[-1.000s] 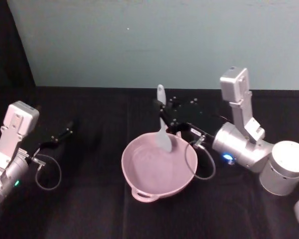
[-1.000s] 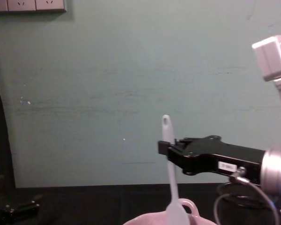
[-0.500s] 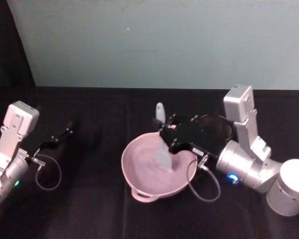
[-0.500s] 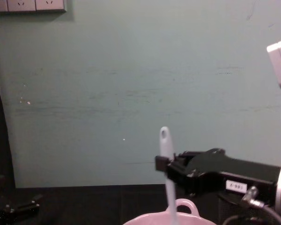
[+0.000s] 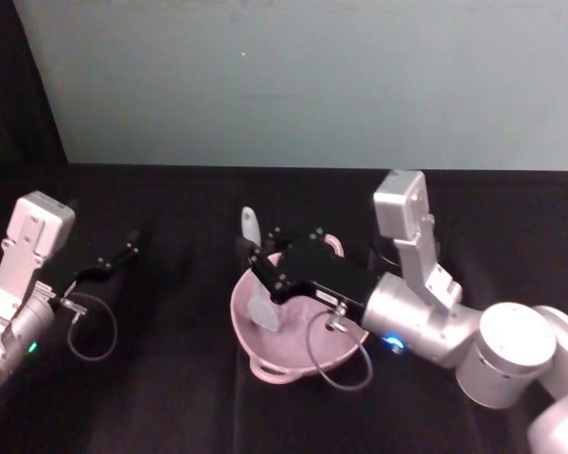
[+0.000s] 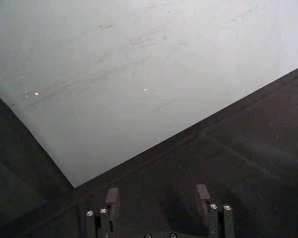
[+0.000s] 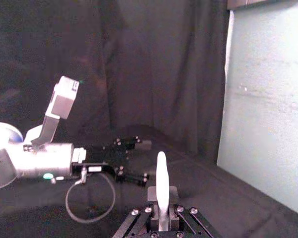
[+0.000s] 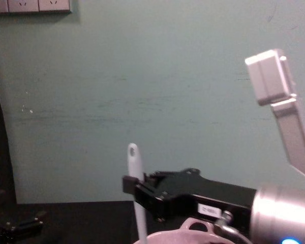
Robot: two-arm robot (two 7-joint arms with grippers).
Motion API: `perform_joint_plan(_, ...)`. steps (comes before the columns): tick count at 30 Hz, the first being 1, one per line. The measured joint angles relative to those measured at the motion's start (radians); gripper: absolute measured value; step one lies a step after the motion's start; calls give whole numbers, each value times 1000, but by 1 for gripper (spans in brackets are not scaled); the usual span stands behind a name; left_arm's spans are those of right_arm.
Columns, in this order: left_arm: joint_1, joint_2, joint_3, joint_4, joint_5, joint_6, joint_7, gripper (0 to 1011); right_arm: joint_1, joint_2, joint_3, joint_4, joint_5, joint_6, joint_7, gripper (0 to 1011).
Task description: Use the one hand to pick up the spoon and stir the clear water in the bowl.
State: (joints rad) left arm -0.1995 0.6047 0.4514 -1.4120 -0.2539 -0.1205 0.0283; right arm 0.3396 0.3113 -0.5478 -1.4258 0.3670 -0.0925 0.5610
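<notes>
The spoon (image 5: 261, 307) stands nearly upright, with its flat head down inside the bowl (image 5: 243, 326), toward the bowl's left side. Its slim handle rises above the rim with the holed end on top. We cannot tell whether the head touches the water. The bowl sits on the black table (image 5: 170, 397) in front of the robot, and its small loop faces the robot.

The right gripper (image 5: 260, 268) reaches in over the bowl from the right, and its fingers are clamped on the spoon's handle about midway up. In the chest view we see the spoon (image 8: 132, 162) pinched at the tip of the right gripper (image 8: 134, 189), above the bowl's rim (image 8: 160, 237) and against the pale green wall (image 8: 142, 76). The right wrist view shows the spoon (image 7: 161, 178) standing up out of the right gripper (image 7: 162, 206).

The left gripper (image 5: 125, 252) is low over the table, well to the left of the bowl. Its fingers (image 6: 112, 201) are spread wide with nothing between them.
</notes>
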Motion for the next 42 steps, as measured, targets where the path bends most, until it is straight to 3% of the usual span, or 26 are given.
perform_joint_plan(10, 0, 0, 0, 0, 0, 0, 0, 1005, 68, -57, -2, 104, -23, -36, -22, 111)
perform_joint_plan(21, 0, 0, 0, 0, 0, 0, 0, 1005, 78, -53, 46, 134, -34, -42, -58, 111)
perform_joint_plan(31, 0, 0, 0, 0, 0, 0, 0, 1005, 20, 0, 105, 74, -41, -20, -97, 111)
perform_joint_plan(42, 0, 0, 0, 0, 0, 0, 0, 1005, -70, 39, 129, -33, -25, -12, -91, 111)
